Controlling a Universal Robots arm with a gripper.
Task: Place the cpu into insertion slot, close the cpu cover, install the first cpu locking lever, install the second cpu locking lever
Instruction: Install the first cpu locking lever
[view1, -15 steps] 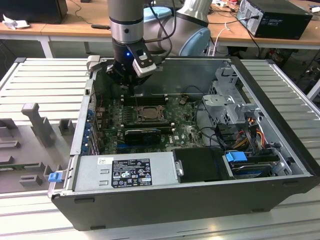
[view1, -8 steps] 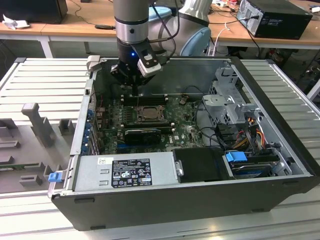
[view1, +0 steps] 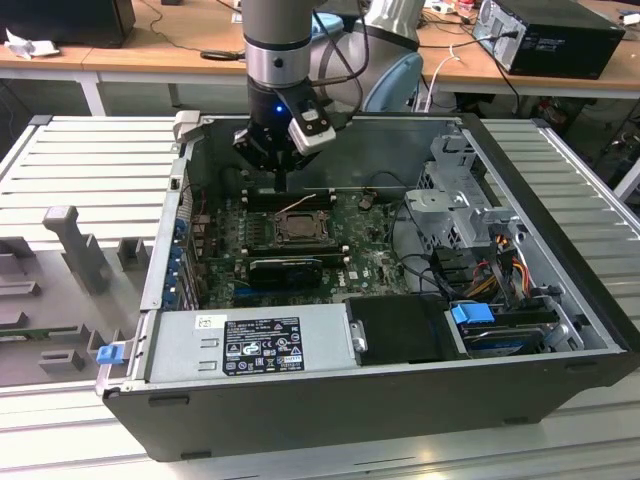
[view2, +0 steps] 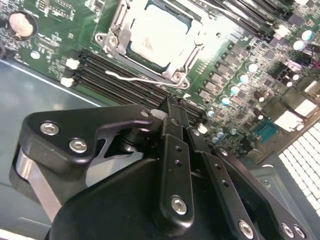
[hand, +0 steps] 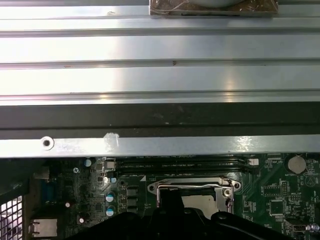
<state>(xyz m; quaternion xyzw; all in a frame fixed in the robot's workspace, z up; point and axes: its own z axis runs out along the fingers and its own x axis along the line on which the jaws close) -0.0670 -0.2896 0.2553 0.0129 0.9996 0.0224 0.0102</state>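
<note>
The cpu (view2: 156, 34) lies in the insertion slot (view2: 176, 76) on the green motherboard, its dull silver top showing through the window of the cpu cover (view2: 191, 50), which lies down flat over it. One thin wire locking lever (view2: 131, 78) stands loose, angled out over the black memory slots (view2: 107, 82). My gripper (view2: 172, 106) hovers just above the memory slots beside the socket, fingers shut with nothing between them. In the exterior view my gripper (view1: 281, 184) hangs behind the socket (view1: 298, 229), and the raised lever (view1: 299, 206) shows as a pale line.
The open computer case (view1: 560, 200) surrounds the board. A power supply (view1: 250, 345) fills the near side and a drive cage (view1: 450, 195) with cables stands at the exterior view's right. The case's rear wall (hand: 160, 125) is close behind the gripper.
</note>
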